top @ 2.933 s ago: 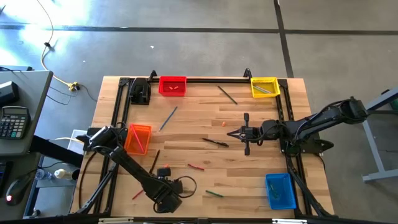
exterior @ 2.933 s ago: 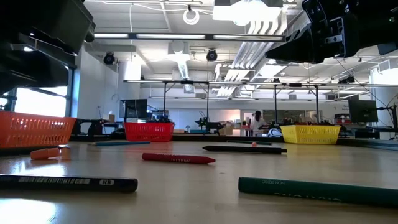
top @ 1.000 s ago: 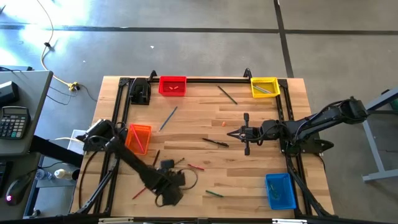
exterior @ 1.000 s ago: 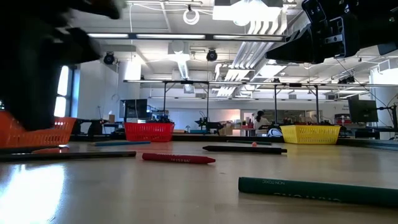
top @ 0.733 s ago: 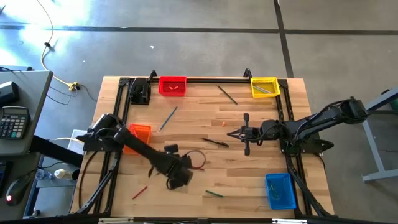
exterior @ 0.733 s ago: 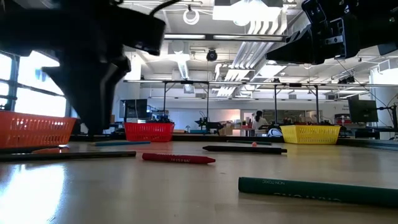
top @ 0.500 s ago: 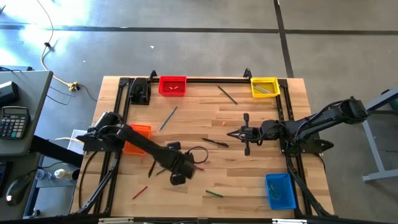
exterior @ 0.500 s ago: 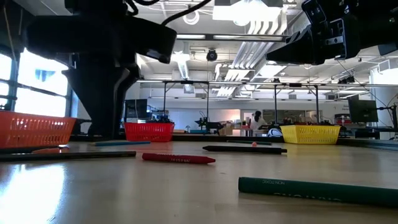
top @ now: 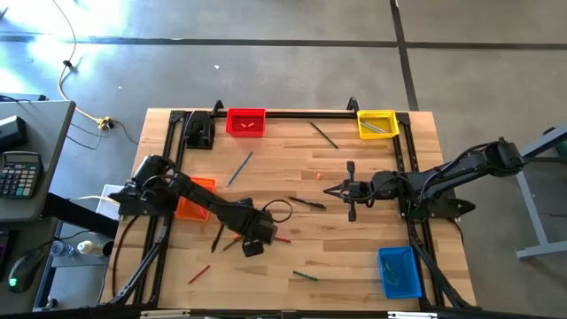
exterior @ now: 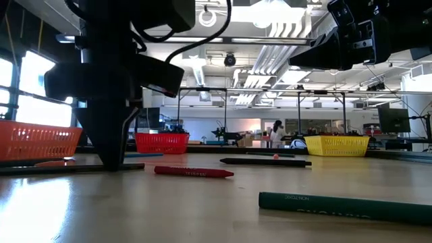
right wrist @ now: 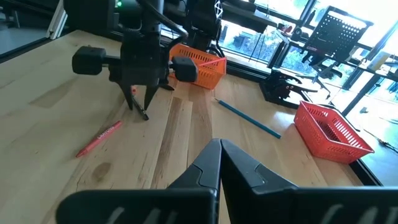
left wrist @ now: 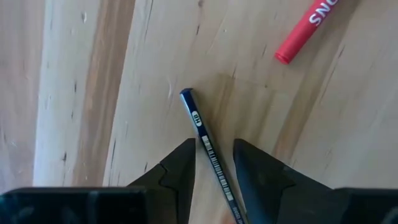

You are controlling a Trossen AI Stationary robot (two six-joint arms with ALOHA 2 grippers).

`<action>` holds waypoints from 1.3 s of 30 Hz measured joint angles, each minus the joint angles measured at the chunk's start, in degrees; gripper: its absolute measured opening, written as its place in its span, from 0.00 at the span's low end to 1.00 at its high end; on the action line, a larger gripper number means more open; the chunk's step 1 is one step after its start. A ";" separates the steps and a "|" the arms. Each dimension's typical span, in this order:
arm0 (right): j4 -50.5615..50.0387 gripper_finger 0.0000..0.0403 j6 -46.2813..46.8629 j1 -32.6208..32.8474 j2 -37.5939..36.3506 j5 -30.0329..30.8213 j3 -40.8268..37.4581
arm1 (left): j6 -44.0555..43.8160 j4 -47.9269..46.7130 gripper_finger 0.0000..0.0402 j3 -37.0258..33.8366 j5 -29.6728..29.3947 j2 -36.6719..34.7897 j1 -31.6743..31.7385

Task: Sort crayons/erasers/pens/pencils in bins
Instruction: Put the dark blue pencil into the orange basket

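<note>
A dark pencil (left wrist: 198, 121) with white print lies flat on the wooden table (top: 354, 239). My left gripper (left wrist: 214, 155) points straight down over it, open, with one finger on each side of the pencil and a gap on both sides. In the low view its tips (exterior: 111, 164) stand at the table top, over the pencil (exterior: 61, 169). A red crayon (left wrist: 308, 31) lies just beyond. My right gripper (top: 330, 190) hangs shut over the table's right half, clear of everything.
Bins stand around the table: red (top: 245, 121) and yellow (top: 376, 124) at the far edge, orange (top: 195, 197) at the left, blue (top: 400, 271) near right. A black pen (top: 306, 203), a blue pen (top: 239, 168), a green pencil (exterior: 344, 204) and an eraser (top: 319, 175) lie loose.
My left gripper has swung from the near left part of the table toward the right and far side, and its tips stand at the table over the dark pencil. The pencil now lies farther toward the far side; the red crayon has stayed where it lay.
</note>
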 joint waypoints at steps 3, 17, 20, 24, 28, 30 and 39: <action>0.03 0.00 0.01 0.00 0.00 0.00 0.00 | 1.05 0.77 0.25 -0.53 1.27 -0.04 0.03; 0.01 0.00 -0.01 0.00 0.00 0.01 0.00 | 4.46 0.26 0.01 -0.59 -0.39 0.07 -0.74; 0.02 0.00 -0.01 0.00 0.00 0.00 0.00 | 4.68 0.08 0.01 -0.59 -1.77 0.07 -1.49; 0.03 0.00 -0.01 0.00 0.00 0.00 0.00 | 5.46 -0.24 0.01 -0.56 -3.52 0.13 -2.70; 0.03 0.00 -0.01 0.00 -0.02 0.00 0.00 | 5.51 -1.75 0.01 0.15 -6.20 0.40 -3.96; 0.03 0.00 -0.01 0.00 -0.01 0.00 0.00 | 5.49 -2.60 0.01 0.74 -6.93 0.44 -4.28; 0.03 0.00 -0.01 0.00 0.00 0.00 0.00 | 3.86 -6.78 0.01 3.74 -7.07 0.50 -3.37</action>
